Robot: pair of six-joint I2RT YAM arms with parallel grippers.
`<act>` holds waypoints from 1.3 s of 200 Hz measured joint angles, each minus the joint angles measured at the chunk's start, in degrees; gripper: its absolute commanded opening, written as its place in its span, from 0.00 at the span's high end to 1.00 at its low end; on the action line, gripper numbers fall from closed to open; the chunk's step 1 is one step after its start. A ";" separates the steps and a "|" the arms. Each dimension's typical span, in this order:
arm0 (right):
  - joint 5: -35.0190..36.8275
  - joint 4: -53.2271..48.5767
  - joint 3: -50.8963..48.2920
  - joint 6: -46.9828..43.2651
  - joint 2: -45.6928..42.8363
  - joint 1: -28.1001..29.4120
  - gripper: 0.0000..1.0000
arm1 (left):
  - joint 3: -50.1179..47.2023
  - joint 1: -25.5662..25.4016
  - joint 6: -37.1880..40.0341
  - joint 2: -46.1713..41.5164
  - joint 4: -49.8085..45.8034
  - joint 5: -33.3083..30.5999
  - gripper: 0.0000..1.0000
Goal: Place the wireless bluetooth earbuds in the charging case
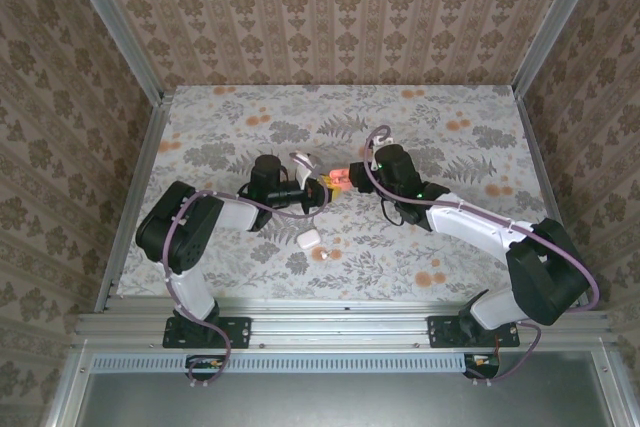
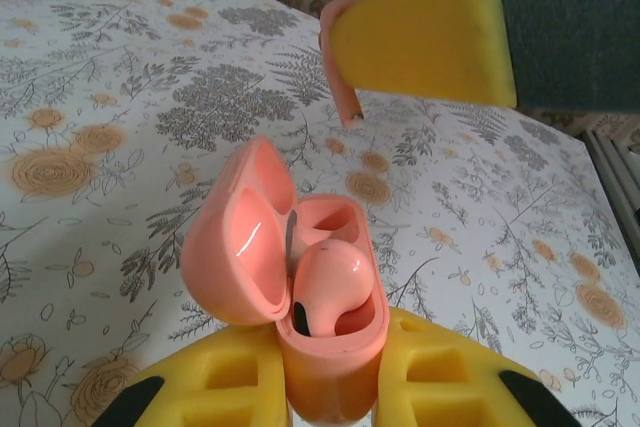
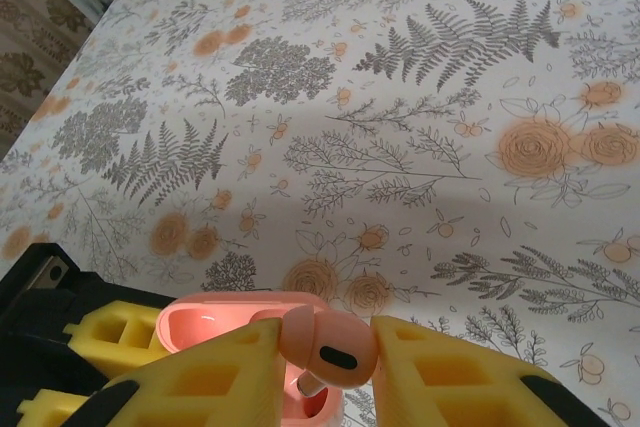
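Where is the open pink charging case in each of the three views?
Top external: mid-table, case between the two arms' tips.
Left wrist: bottom centre, lid open.
Right wrist: bottom, left of centre, under the held earbud.
Shared landmark: the left gripper's yellow fingers clamping it.

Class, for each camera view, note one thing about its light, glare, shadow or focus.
Top view: flat, even light, and the case is too small for detail. Left wrist: a white glare streak on the inside of the lid. Right wrist: a soft grey shadow band crosses the cloth, and the earbud is sharp.
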 measured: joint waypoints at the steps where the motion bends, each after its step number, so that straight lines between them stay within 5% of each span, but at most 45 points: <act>1: -0.02 0.00 0.02 -0.11 0.00 0.00 0.71 | 0.00 0.00 -0.09 0.00 0.04 0.00 0.91; 199: -0.61 -1.05 1.73 -10.23 1.14 2.23 0.71 | -0.11 0.37 -4.72 0.02 5.75 0.39 0.91; 260: -2.21 -1.03 2.36 -10.99 1.16 2.36 0.63 | -0.09 0.37 -5.01 0.02 6.14 0.39 0.91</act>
